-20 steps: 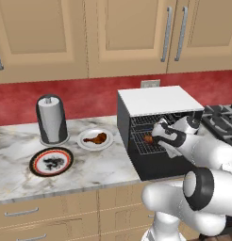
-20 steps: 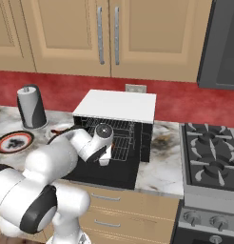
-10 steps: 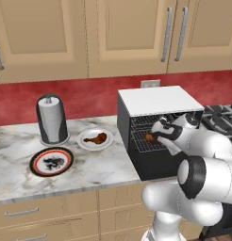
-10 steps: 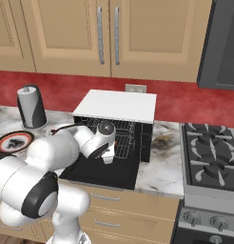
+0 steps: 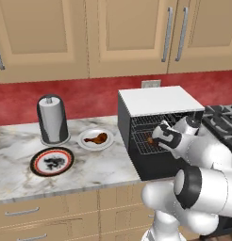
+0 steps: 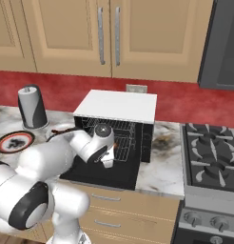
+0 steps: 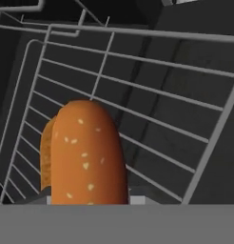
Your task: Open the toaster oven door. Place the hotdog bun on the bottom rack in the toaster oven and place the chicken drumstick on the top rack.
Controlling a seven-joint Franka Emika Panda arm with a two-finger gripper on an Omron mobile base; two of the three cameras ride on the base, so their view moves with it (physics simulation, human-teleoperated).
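Note:
The toaster oven (image 5: 158, 101) stands on the counter with its door (image 6: 102, 171) folded down flat in front. My gripper (image 5: 153, 138) reaches into the oven mouth, shut on the hotdog bun (image 7: 85, 152). In the hand view the tan bun hangs just above the wires of the bottom rack (image 7: 161, 128). The top rack (image 5: 153, 120) sits higher inside the oven. In the right base view my gripper (image 6: 114, 145) is at the opening with a bit of orange bun showing. The chicken drumstick (image 5: 97, 138) lies on a white plate (image 5: 85, 141) left of the oven.
A paper towel holder (image 5: 53, 120) stands at the back left, and a patterned plate (image 5: 52, 161) lies near the counter's front. A gas stove (image 6: 214, 152) adjoins the oven on the right. Wall cabinets hang above.
My hand has drawn back a little toward the oven's front with the bun still in its grip. Nothing else on the counter has moved.

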